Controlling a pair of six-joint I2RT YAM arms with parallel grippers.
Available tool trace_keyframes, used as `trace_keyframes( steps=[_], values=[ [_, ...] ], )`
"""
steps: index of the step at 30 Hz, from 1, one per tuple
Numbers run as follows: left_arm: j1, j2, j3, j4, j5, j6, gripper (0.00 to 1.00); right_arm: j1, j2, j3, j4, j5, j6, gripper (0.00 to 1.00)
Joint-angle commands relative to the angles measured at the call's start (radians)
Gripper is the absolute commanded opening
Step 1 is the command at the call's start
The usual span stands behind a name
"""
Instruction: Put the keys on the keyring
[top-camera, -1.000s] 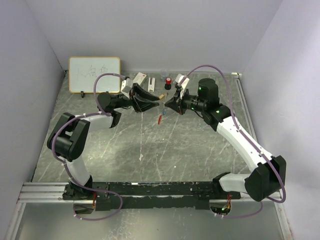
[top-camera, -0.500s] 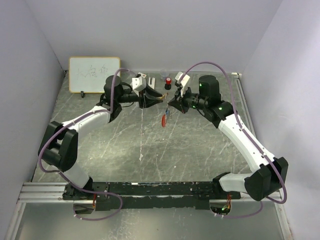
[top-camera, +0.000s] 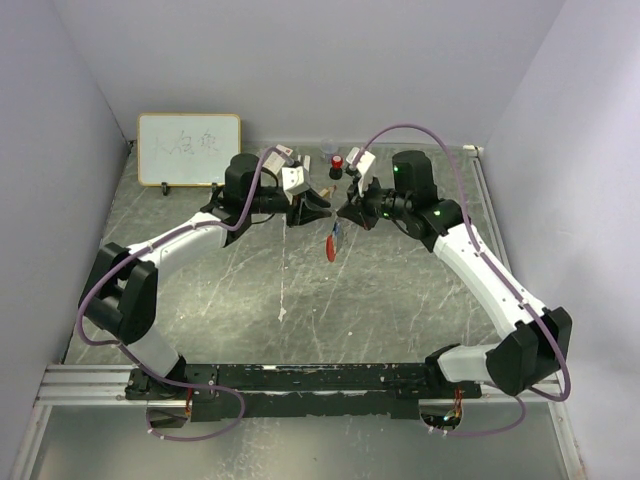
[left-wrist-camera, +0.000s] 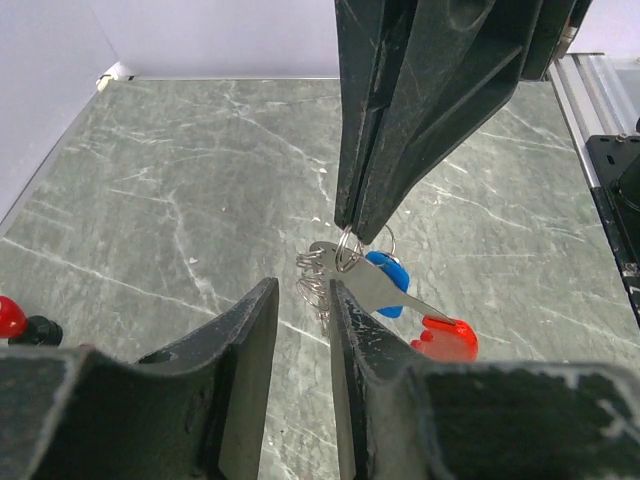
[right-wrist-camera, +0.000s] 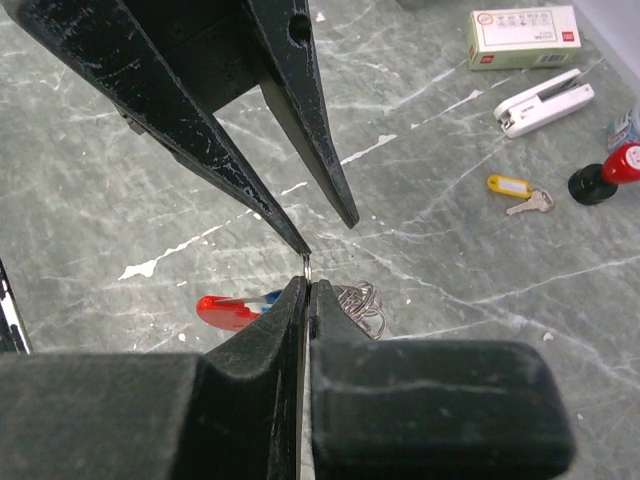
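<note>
My right gripper (top-camera: 343, 212) is shut on a thin silvery ring of the keyring (right-wrist-camera: 307, 268) and holds it above the table. From it hang a tangle of silvery loops (left-wrist-camera: 315, 278), a blue-headed key (left-wrist-camera: 386, 272) and the red tag (left-wrist-camera: 447, 338), which also shows in the top view (top-camera: 330, 247). My left gripper (top-camera: 318, 205) faces it tip to tip, jaws slightly apart and empty (left-wrist-camera: 303, 300). One of its fingertips (right-wrist-camera: 298, 243) is at the ring. A tan-gold key with a yellow head (right-wrist-camera: 520, 192) lies on the table further back.
At the back of the table lie a white box with a red mark (right-wrist-camera: 522, 37), a white stapler-like thing (right-wrist-camera: 545, 105) and a red-and-black cylinder (right-wrist-camera: 605, 172). A whiteboard (top-camera: 188, 149) stands at the back left.
My left gripper has swung right and now meets the right gripper's tip. The right gripper has kept hold of the keyring, whose red tag hangs a little further right.
</note>
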Motion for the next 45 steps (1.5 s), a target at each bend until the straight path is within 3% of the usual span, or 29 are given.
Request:
trace_keyframes(
  steps=[1,10,39,45],
  values=[
    [-0.011,-0.006,0.045,-0.030,-0.009,0.040,0.37,0.004,0.015,0.044,-0.012,0.003,-0.017,0.00],
    [-0.030,0.004,0.073,-0.077,0.018,0.079,0.30,0.011,0.042,0.059,-0.031,0.016,-0.025,0.00],
    [-0.071,0.006,0.098,-0.164,0.084,0.154,0.35,0.012,0.064,0.062,-0.024,0.036,-0.022,0.00],
    [-0.073,0.015,0.101,-0.168,0.084,0.155,0.31,0.013,0.055,0.060,-0.024,0.031,-0.024,0.00]
  ],
)
